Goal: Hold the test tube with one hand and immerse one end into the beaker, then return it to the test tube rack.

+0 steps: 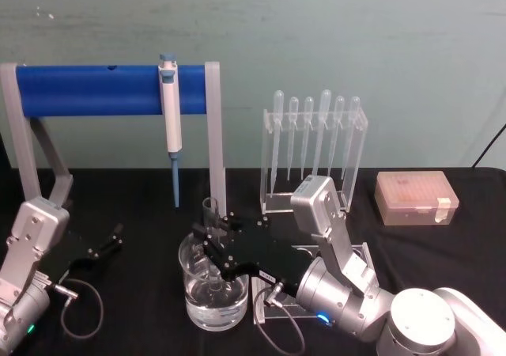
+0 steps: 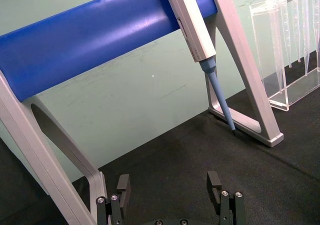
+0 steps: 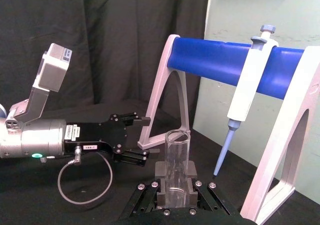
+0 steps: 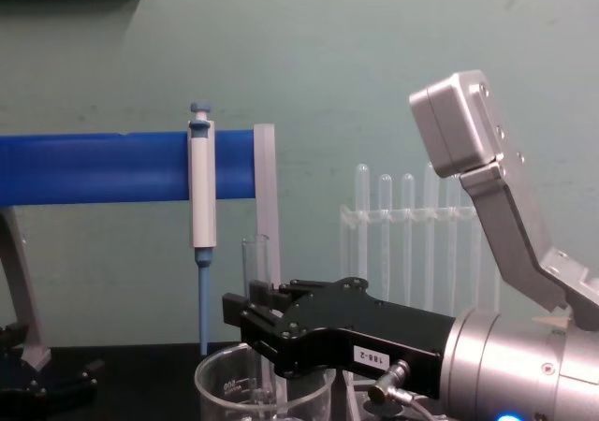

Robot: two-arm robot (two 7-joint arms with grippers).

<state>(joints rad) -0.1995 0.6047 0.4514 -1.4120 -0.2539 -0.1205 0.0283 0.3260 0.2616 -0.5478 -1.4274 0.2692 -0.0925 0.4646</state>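
My right gripper is shut on the test tube, a clear glass tube held upright over the beaker. The tube's lower part reaches down inside the beaker, which holds clear liquid. From the chest view the test tube rises above the right gripper, with the beaker below. The right wrist view has the test tube clamped between my black fingers. My left gripper rests open at the table's left, its fingers spread apart over black cloth.
A blue-barred stand with a hanging pipette rises just behind the beaker. An acrylic rack of plastic pipettes stands behind my right arm. A tan tip box sits at the back right.
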